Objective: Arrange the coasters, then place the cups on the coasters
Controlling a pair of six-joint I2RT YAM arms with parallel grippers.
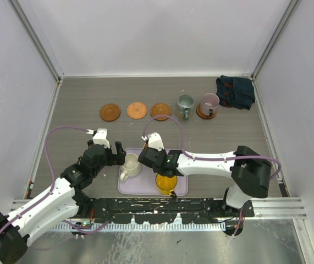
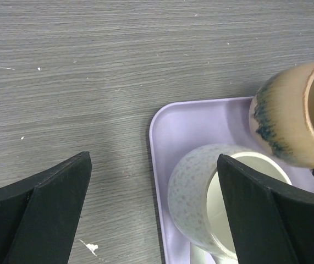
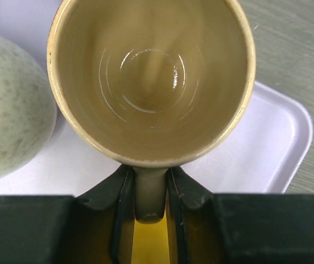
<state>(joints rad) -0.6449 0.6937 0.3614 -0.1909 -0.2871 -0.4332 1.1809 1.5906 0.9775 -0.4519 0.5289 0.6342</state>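
Note:
Three brown coasters (image 1: pixel 110 112) (image 1: pixel 137 111) (image 1: pixel 160 110) lie in a row at the back. Right of them stand a grey-green cup (image 1: pixel 185 105) and a mauve cup (image 1: pixel 209 103), the mauve one on a coaster (image 1: pixel 205 115). On the lavender tray (image 1: pixel 148 188) are a cream cup (image 1: pixel 130 165) (image 2: pixel 198 195) and a yellow cup (image 1: pixel 166 181). My right gripper (image 3: pixel 150 177) (image 1: pixel 147 156) is shut on the handle of the tan cup (image 3: pixel 151 82) (image 2: pixel 291 115), above the tray (image 3: pixel 280 137). My left gripper (image 2: pixel 154 212) (image 1: pixel 117 153) is open, one finger (image 2: pixel 261 214) over the cream cup's mouth, the other (image 2: pixel 52 209) over the table.
A dark blue cloth (image 1: pixel 235 91) lies crumpled in the back right corner. White walls with metal rails enclose the grey wood-grain table (image 2: pixel 91 82). The tray's left edge (image 2: pixel 155 181) runs between my left fingers.

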